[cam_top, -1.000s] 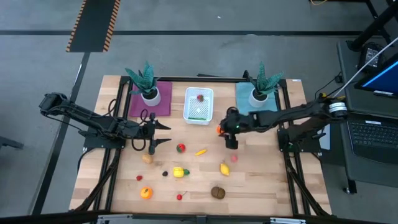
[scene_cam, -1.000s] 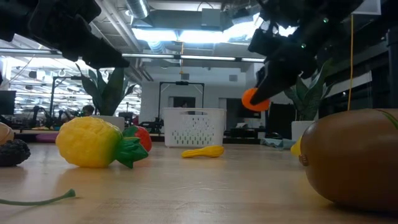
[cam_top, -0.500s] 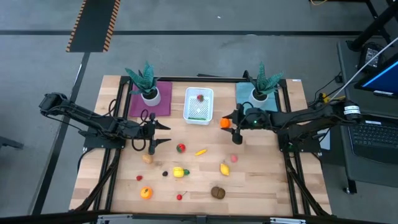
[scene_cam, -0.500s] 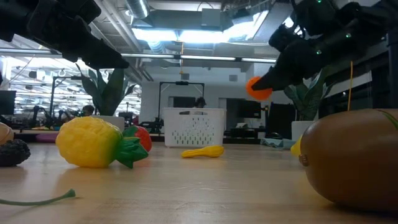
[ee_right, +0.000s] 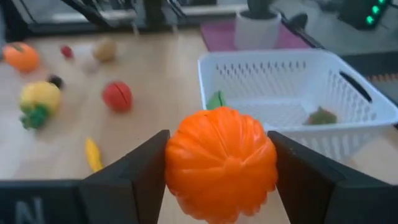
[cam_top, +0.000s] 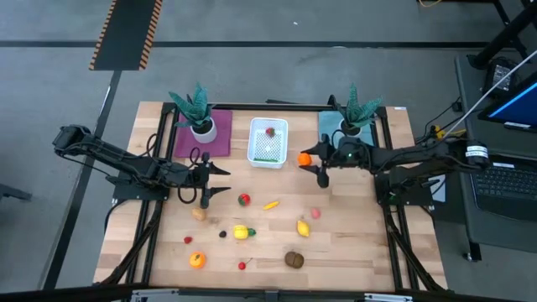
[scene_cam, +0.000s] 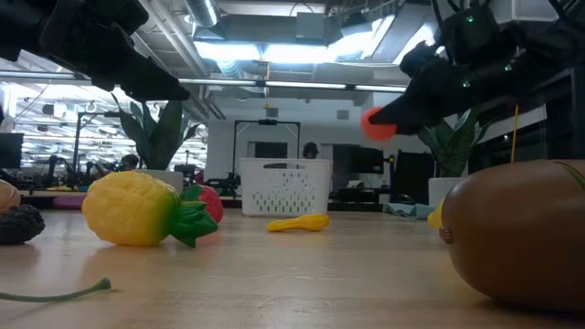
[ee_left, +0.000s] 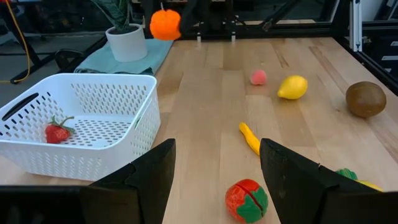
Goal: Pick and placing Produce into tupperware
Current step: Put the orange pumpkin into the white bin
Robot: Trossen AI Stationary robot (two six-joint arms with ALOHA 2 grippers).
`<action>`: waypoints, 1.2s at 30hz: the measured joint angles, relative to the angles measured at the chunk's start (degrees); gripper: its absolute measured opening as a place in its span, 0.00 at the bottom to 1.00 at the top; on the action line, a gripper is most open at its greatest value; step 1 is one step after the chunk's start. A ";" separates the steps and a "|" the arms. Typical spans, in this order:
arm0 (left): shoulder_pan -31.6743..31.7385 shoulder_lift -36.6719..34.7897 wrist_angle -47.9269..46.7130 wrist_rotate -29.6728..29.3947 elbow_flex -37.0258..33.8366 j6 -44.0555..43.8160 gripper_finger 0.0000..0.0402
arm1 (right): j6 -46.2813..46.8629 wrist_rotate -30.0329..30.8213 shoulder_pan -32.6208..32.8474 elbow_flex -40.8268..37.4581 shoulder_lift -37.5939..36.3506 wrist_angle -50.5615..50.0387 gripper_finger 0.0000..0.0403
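Swinging tubward from above the table, the right end effector (cam_top: 312,163) clamps the orange (cam_top: 304,158); carry continues, tupperware (cam_top: 268,141) just ahead, release next.

Wooden table (cam_top: 352,243) with scattered produce (cam_top: 241,231), tupperware (cam_top: 268,141)

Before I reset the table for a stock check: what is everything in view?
tupperware: one, white, far centre
strawberry: one, red, inside the tupperware
held orange: one, right of the tupperware
loose orange: one, near left
tomato, banana, lemon, kiwi: one each, mid-table
other small produce: several, near left, too small to name
plants: two, teal, on mats
left pincer: open, empty
right pincer: shut on the held orange
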 joint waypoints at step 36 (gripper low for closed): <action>0.75 0.55 0.05 -21.59 0.00 -3.98 0.56 | 1.43 1.00 -3.08 -5.26 0.04 21.09 0.61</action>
